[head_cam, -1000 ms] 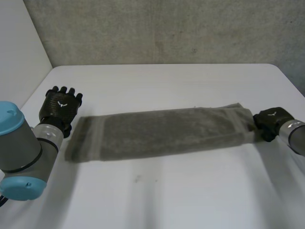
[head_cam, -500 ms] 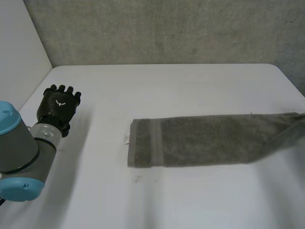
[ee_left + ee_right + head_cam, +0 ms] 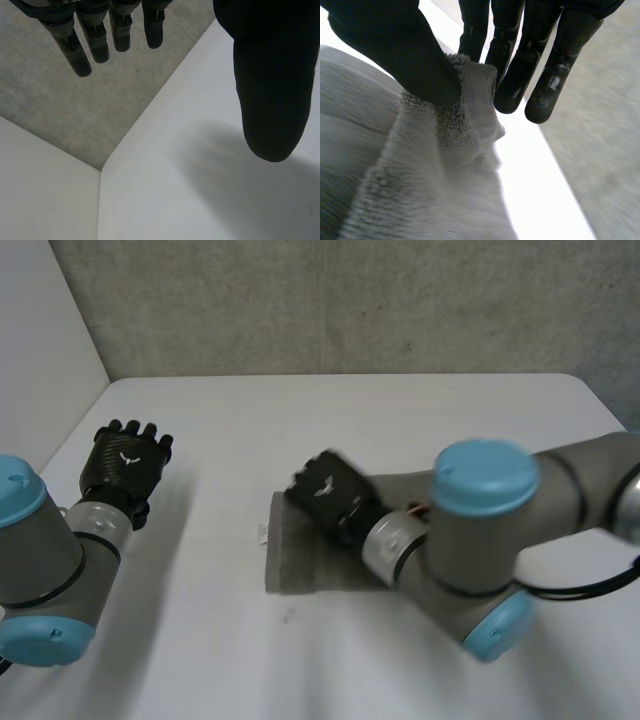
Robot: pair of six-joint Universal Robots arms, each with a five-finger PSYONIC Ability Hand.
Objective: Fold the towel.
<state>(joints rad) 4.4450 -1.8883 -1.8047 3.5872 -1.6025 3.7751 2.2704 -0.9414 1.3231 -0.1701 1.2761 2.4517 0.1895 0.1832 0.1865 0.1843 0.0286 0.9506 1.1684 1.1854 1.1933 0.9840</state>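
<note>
— On the table (image 3: 200, 660), in the head view, which hand is nearer the towel (image 3: 300, 570)?
— Your right hand (image 3: 325, 488). It sits over the towel's 9 o'clock end, and the long axis seems to run 9 to 3. Your left hand (image 3: 127, 462) lies well apart, further toward 9 o'clock.
— Left wrist view?
— Its fingers (image 3: 75, 40) are straight, holding nothing.
— Right wrist view?
— The thumb (image 3: 395, 55) pinches a towel edge against the fingers.
</note>
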